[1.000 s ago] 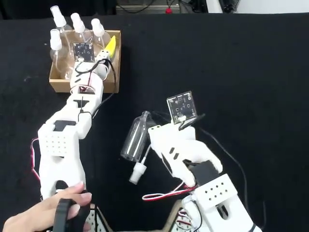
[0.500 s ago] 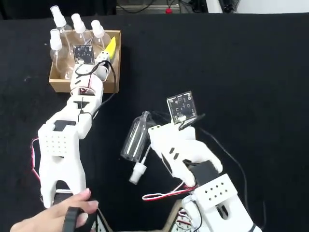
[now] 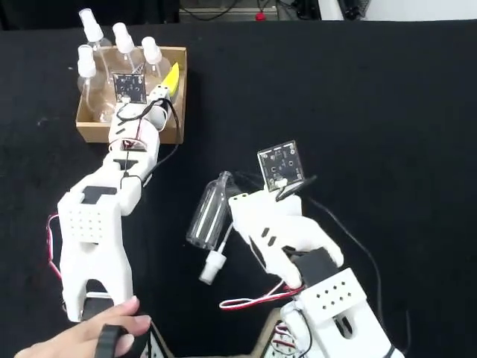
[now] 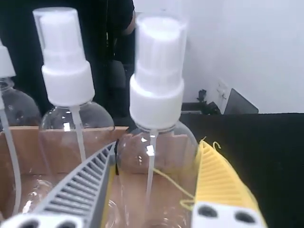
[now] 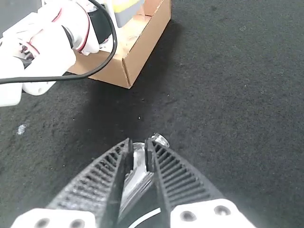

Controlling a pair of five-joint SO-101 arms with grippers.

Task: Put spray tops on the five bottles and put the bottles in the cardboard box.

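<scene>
The cardboard box [image 3: 130, 134] stands at the far left with several clear bottles wearing white spray tops upright inside. My left gripper [image 3: 153, 71] is down in the box, its grey and yellow fingers closed against one capped bottle [image 4: 154, 156]; a second capped bottle [image 4: 71, 109] stands beside it. Mid-table, an uncapped clear bottle [image 3: 209, 212] lies on its side. My right gripper [image 5: 137, 147] is shut above it near the neck, with the open mouth [image 5: 158, 139] just past the fingertips. A loose spray top [image 3: 212, 266] with its tube lies beside that bottle.
The table is covered in black cloth [image 3: 358, 112], with free room to the right and at the back. The left arm [image 5: 47, 38] stretches over the box's near wall [image 5: 142, 47]. Cables trail from both arms.
My left gripper has drawn back slightly toward the box's near wall, and the capped bottle between its fingers has shifted with it. The right arm and the uncapped bottle have not moved.
</scene>
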